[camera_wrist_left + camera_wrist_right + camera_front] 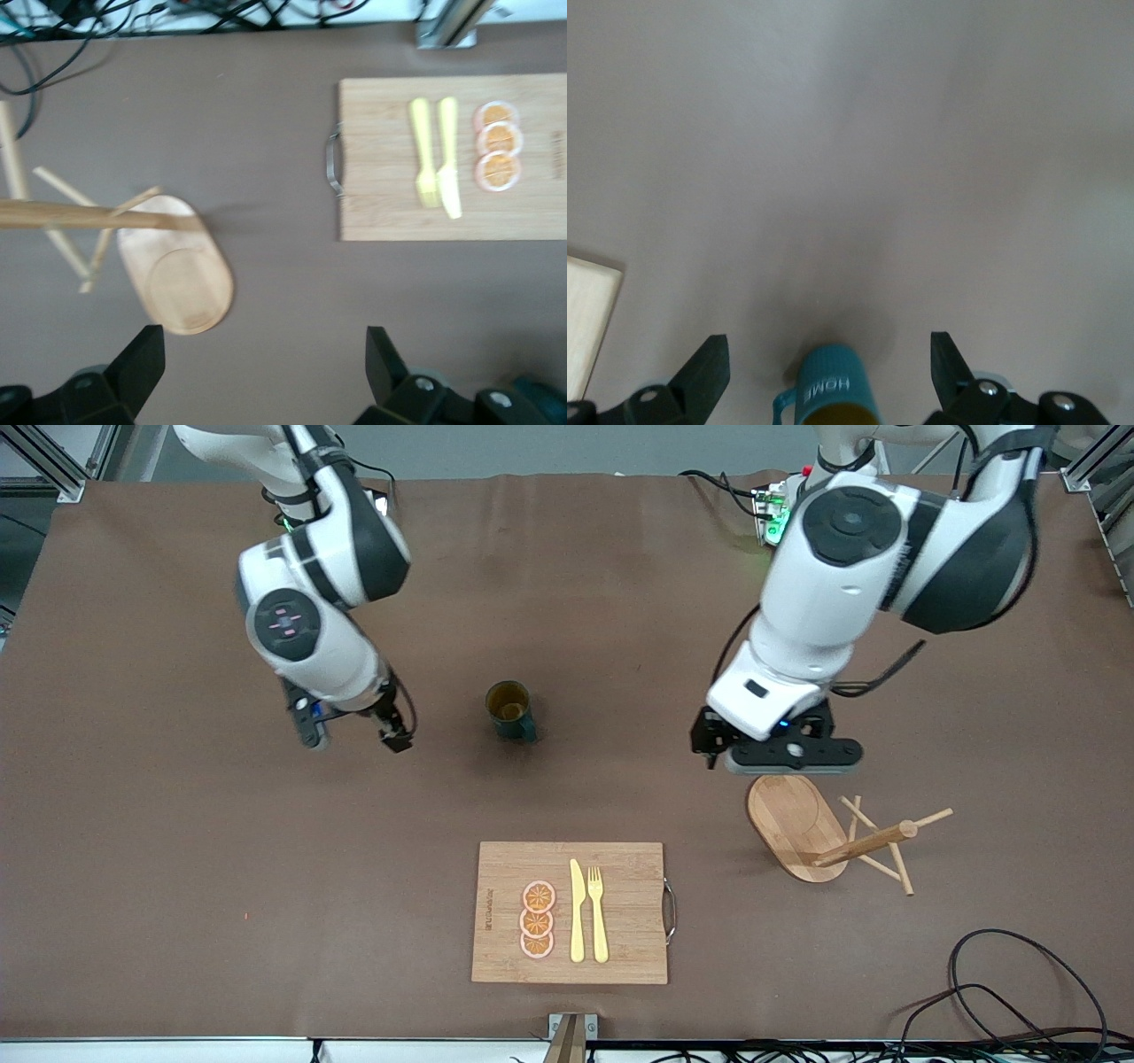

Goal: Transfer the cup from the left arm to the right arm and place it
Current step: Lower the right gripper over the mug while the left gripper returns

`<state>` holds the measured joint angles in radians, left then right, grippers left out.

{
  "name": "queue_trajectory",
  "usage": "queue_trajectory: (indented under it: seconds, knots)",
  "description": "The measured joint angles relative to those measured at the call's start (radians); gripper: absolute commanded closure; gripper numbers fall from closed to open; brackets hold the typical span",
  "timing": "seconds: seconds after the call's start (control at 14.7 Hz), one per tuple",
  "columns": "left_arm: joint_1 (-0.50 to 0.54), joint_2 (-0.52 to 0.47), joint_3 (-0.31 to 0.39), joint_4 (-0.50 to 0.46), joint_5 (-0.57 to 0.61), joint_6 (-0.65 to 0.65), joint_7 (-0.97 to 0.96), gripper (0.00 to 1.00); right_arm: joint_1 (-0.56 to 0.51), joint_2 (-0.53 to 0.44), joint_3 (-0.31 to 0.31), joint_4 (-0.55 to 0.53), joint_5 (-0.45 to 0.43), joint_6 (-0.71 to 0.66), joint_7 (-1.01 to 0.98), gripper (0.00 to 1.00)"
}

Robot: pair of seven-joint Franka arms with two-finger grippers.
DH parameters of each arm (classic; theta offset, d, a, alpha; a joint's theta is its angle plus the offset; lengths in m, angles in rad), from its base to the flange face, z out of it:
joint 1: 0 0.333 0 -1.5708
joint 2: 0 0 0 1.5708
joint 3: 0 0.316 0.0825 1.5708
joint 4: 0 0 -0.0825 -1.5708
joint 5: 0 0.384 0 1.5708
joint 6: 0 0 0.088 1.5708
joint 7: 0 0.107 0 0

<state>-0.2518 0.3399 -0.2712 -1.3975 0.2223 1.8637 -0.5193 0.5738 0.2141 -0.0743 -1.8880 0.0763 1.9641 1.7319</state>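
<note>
The dark teal cup (509,710) stands upright on the brown table about midway between the two arms, mustard-tan inside, touched by neither gripper. My right gripper (353,735) is open and empty, beside the cup toward the right arm's end of the table. In the right wrist view the cup (833,382) shows between the spread fingers of the right gripper (830,370), with its small handle and the word HOME. My left gripper (775,753) is open and empty over the table beside the wooden rack's base; it also shows in the left wrist view (264,367).
A wooden mug rack (795,825) with an oval base and a pegged post sits toward the left arm's end. A bamboo cutting board (629,903) with a yellow knife, a yellow fork and three orange slices lies nearer the camera. Black cables (1001,992) trail by the table's front corner.
</note>
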Motion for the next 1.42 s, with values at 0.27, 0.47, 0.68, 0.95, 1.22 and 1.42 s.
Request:
queue_trajectory:
  seconds: [0.27, 0.47, 0.68, 0.95, 1.22, 1.42]
  knots:
    - [0.099, -0.048, 0.000, 0.009, -0.044, -0.119, 0.185, 0.00, 0.138, 0.000, 0.000, -0.109, 0.000, 0.178, 0.393, 0.02]
    - [0.212, -0.096, 0.000, 0.016, -0.096, -0.222, 0.355, 0.00, 0.193, 0.002, 0.000, -0.155, 0.000, 0.250, 0.565, 0.02]
    - [0.296, -0.123, 0.006, 0.018, -0.137, -0.264, 0.491, 0.00, 0.220, 0.012, 0.000, -0.164, 0.000, 0.270, 0.667, 0.02]
    - [0.304, -0.180, 0.105, 0.025, -0.225, -0.314, 0.521, 0.00, 0.251, 0.085, 0.000, -0.168, 0.000, 0.356, 0.781, 0.04]
    - [0.198, -0.231, 0.271, 0.002, -0.266, -0.358, 0.521, 0.00, 0.283, 0.155, 0.000, -0.165, 0.000, 0.406, 0.818, 0.05]
    - [0.145, -0.276, 0.321, -0.037, -0.267, -0.363, 0.479, 0.00, 0.304, 0.171, 0.000, -0.162, 0.000, 0.427, 0.832, 0.23]
